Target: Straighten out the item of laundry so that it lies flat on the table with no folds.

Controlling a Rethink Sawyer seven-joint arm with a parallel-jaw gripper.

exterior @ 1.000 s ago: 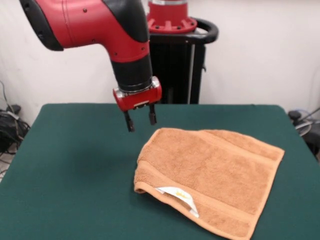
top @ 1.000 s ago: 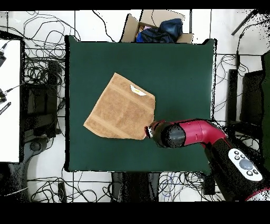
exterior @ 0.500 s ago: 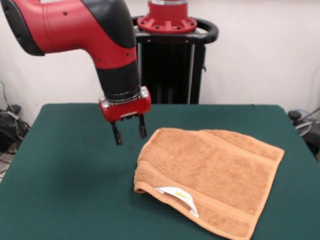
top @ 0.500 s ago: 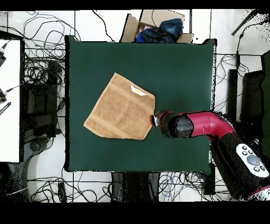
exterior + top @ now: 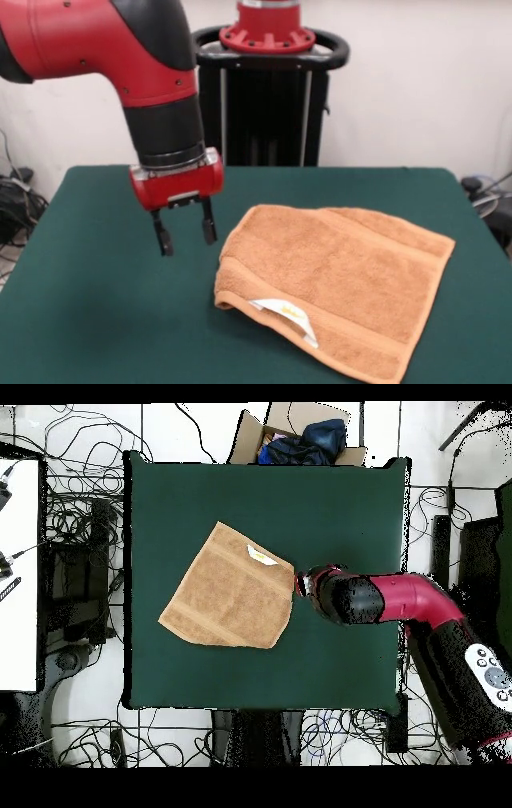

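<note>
The item of laundry (image 5: 336, 276) is an orange-tan towel on the right half of the green table (image 5: 96, 312). It looks doubled over, with a rounded fold along its left side and a white tag (image 5: 284, 310) peeking from between the layers at its near edge. My gripper (image 5: 186, 242) hangs just left of the towel's left edge, a little above the table, open with nothing between its fingers. In the overhead view the towel (image 5: 230, 589) lies left of the table's (image 5: 340, 494) middle, and the gripper (image 5: 302, 583) sits beside its right corner, mostly hidden under the wrist.
A cardboard box (image 5: 300, 436) holding dark blue cloth stands just past one table edge. Cables cover the floor around the table. A white surface (image 5: 18, 574) lies off to one side. The black pedestal (image 5: 268, 96) stands behind the table.
The gripper has moved left, nearer the camera and lower in the front view, passing along the towel's edge. It stayed open. The towel has not moved.
</note>
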